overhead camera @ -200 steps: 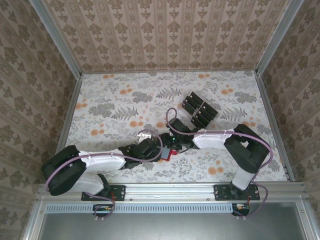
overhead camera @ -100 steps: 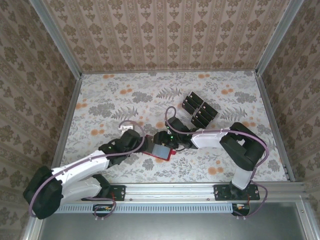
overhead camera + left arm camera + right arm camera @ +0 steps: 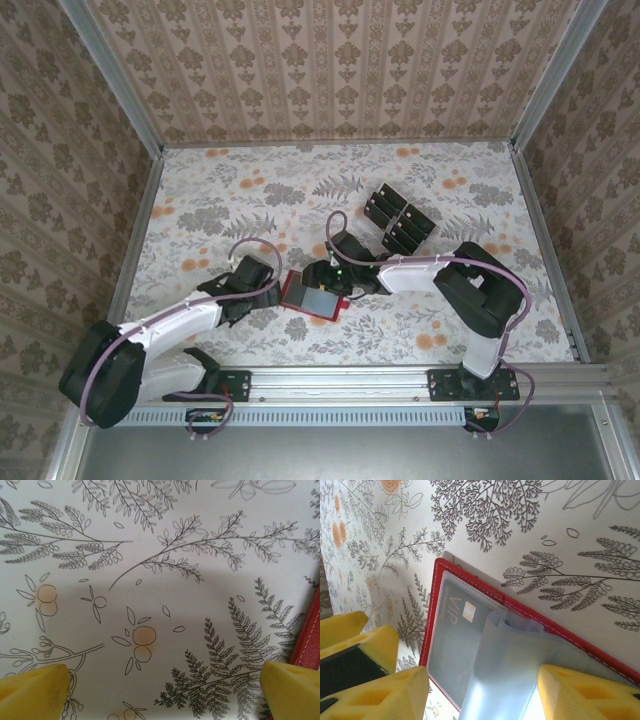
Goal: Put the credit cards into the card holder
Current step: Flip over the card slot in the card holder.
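Left gripper spread wide, right one part open; left gripper [image 3: 165, 687] has backed off the red leather-like folding wallet [image 3: 312, 297]. The right gripper [image 3: 485, 690] camera reads a VIP-marked dark card [image 3: 451, 642] inside.

In your left wrist view the card holder [image 3: 309, 639] is cut off by the right edge, so you get just a red stitched strip. The left gripper [image 3: 162, 690] shows its yellow fingertips [image 3: 32, 687] cropped at the bottom corners. In the right wrist view the holder runs off the bottom and right edges, and the right gripper [image 3: 482, 685] is cropped there too. Glare on the clear sleeve [image 3: 505, 665] blurs whatever lies under it. The card [image 3: 455, 640] behind the window is too faint to read past "VIP". From above, the right wrist covers the holder's far edge. The credit cards [image 3: 400, 220], up and right of the holder, number about six.
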Tool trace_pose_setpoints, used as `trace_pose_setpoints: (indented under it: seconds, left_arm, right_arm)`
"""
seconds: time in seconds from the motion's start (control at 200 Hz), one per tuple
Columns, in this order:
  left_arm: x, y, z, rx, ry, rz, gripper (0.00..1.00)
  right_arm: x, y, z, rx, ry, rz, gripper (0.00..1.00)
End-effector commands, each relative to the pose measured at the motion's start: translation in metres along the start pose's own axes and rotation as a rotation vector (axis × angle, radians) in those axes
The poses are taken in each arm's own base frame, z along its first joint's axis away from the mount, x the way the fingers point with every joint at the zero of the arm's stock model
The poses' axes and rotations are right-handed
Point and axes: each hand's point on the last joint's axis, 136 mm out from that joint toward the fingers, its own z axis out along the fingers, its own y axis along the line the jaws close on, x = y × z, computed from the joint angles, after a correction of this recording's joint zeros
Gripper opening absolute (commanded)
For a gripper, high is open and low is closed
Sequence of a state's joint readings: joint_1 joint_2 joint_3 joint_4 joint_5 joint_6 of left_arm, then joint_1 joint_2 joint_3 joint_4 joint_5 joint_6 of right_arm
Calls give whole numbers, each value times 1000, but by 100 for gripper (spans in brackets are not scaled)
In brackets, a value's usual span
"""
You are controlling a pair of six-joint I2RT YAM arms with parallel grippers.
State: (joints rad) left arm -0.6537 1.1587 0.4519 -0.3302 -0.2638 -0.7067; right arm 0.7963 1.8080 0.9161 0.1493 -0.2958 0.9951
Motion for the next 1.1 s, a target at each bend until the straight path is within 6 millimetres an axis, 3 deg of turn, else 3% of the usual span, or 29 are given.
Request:
trace_pose_setpoints:
  seconds: [0.0, 0.8, 1.095]
  left_arm:
    - [9, 0, 4, 1, 49, 9, 100]
    - [31, -27, 14, 85, 82, -2, 100]
    - [20, -17, -1, 67, 12, -50, 100]
  right_arm:
    - [7, -1, 7, 10, 45, -1, 61]
    - [0, 39, 16, -65, 57, -22, 61]
    - [0, 46, 23, -71, 62, -23, 61]
